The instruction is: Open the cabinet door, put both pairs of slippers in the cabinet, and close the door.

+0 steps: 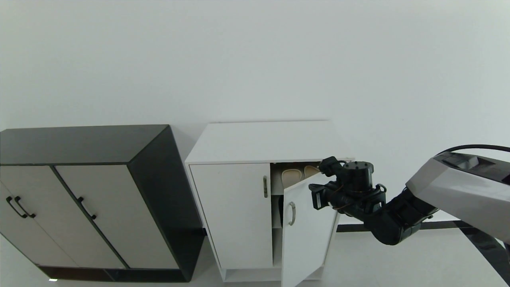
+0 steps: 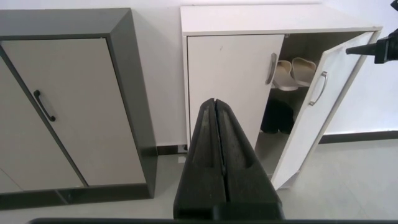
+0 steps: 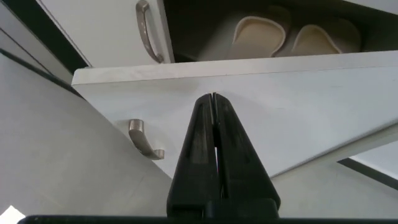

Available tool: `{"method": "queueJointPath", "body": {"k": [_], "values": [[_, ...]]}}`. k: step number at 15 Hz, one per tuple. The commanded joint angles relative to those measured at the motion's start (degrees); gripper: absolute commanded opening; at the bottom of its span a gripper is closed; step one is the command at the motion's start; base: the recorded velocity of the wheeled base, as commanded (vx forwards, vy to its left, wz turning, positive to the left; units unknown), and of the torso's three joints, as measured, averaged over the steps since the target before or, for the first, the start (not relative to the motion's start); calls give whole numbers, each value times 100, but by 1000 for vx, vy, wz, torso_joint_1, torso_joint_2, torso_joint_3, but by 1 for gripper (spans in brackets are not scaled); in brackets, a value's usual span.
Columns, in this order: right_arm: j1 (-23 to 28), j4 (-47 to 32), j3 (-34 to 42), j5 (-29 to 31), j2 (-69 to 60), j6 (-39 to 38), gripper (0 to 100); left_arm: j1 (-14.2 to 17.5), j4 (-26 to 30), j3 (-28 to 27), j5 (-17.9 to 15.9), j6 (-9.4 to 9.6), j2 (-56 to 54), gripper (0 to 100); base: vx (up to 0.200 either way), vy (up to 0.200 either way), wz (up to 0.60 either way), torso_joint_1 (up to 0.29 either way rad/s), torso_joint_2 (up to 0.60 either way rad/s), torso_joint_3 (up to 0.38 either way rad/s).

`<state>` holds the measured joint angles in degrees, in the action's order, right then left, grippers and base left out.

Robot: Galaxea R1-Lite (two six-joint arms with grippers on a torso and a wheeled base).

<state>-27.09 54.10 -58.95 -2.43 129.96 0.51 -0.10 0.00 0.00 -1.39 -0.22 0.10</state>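
At the white two-door floor cabinet [image 1: 263,141], right half: the right-hand door [image 1: 306,235] stands ajar on its outer hinge, its curved metal handle [image 1: 292,213] facing you. The left-hand door [image 1: 233,215] is shut. A pair of beige slippers [image 3: 292,34] sits side by side on the upper shelf. Below them is a dark shape [image 2: 278,116] on the lower shelf. It is likely the second pair, but the shade is too deep to be sure.

Your right gripper [image 3: 214,99] has its fingers pressed together with nothing between them, tips set on the outer face of the ajar door just under its top edge. Your left gripper [image 2: 214,102] is likewise closed and empty, held well back from the cabinet and aimed at it.

Judgement: loading looks done; closing the door is the step in hand.

Watch for:
- The tips sit high on the panel. If they drift upward they slide over the top edge into the opening, and the push is lost.
- Contact lies hinge-side of the handle. There is less leverage there, so a hard press may rock the cabinet.
- The beige pair lies near the shelf's front. If one overhangs, the door stops short on it.
- A quick shove may bounce the door back off the frame.
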Motion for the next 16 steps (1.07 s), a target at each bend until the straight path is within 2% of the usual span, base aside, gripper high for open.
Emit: {"method": "queueJointPath", "body": {"k": [1,16], "values": [[54,4,-143,-4,134,2,0,1,0,0,-2,-4,8,0,0,0,0,0,0,0],[468,-453,-1320,-4,635,-7,0,1,0,0,-10,4,8,0,0,0,0,0,0,0]]}}
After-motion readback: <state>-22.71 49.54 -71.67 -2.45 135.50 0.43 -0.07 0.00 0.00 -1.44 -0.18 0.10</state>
